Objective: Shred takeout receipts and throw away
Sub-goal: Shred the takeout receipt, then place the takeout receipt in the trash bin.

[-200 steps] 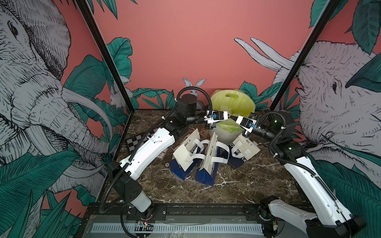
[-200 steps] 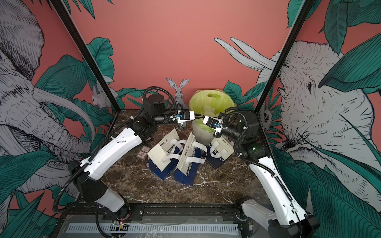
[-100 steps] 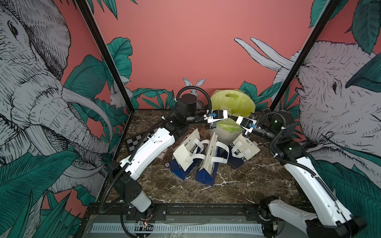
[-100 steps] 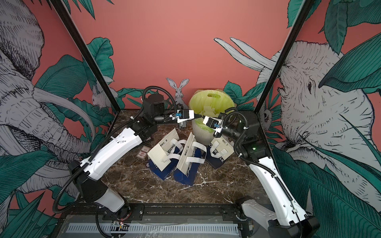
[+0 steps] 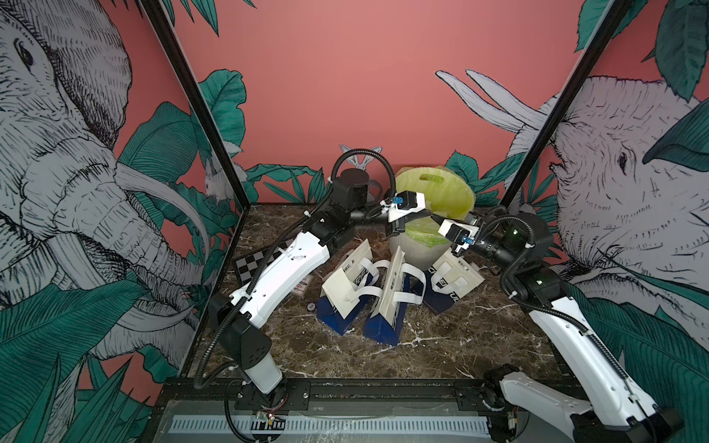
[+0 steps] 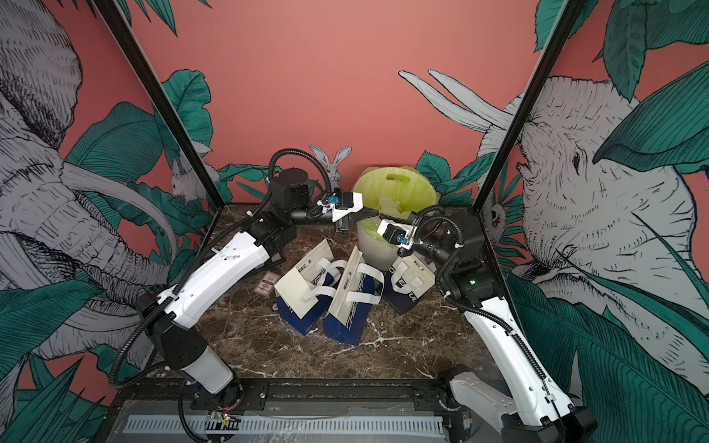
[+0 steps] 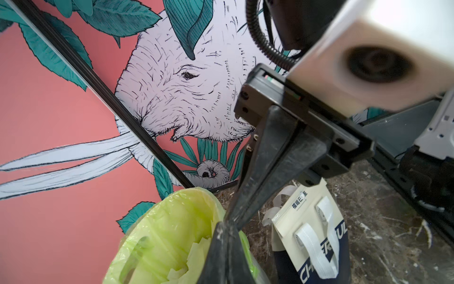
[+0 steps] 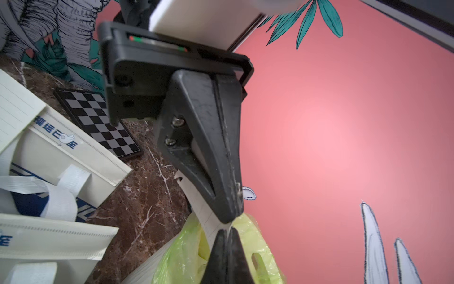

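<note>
A takeout receipt strip (image 8: pixel 208 214), white with faint lines, is stretched between my two grippers above the bin (image 5: pixel 418 255). My left gripper (image 5: pixel 429 215) (image 7: pixel 227 227) is shut, its tips pinched on the strip. My right gripper (image 5: pixel 436 219) (image 8: pixel 228 230) meets it tip to tip, also shut on the strip. Torn receipt pieces (image 7: pixel 194 253) (image 6: pixel 391 205) lie inside the green bin liner (image 5: pixel 433 188). Another lined receipt (image 8: pixel 14 108) rests on a tote bag's face.
Three white-and-navy tote bags (image 5: pixel 345 291) (image 5: pixel 391 307) (image 5: pixel 450 284) lie on the marble table in front of the bin. At the left wall are a black checkerboard (image 5: pixel 249 264) and a small card (image 5: pixel 301 287). Black frame posts (image 5: pixel 215 145) flank the cell.
The left gripper's jaws have closed the last bit, onto the strip. Both arms stay almost where they were above the bin.
</note>
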